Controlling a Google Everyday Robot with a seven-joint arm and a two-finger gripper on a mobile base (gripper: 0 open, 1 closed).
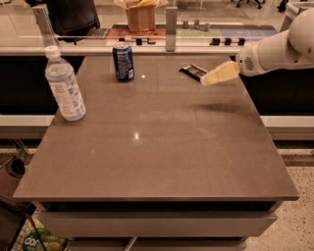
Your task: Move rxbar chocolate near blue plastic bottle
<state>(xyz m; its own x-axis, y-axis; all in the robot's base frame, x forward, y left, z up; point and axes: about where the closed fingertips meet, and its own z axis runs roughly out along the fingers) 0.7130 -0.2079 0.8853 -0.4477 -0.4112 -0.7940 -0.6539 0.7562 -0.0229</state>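
The rxbar chocolate [193, 71], a small flat bar in a dark wrapper, lies on the brown table [157, 142] near its far right edge. The blue plastic bottle [64, 85], clear with a white cap and a white-and-blue label, stands upright near the table's left edge. My gripper [207, 80], with pale yellowish fingers on a white arm [279, 46] reaching in from the right, hovers just above the table right next to the bar's near right end. It holds nothing.
A dark-blue soda can [123, 61] stands at the back, left of the bar. Behind the table is a counter with a brown cardboard box [140, 14] and a grey post [170, 24]. A green bag [41, 240] lies on the floor at lower left.
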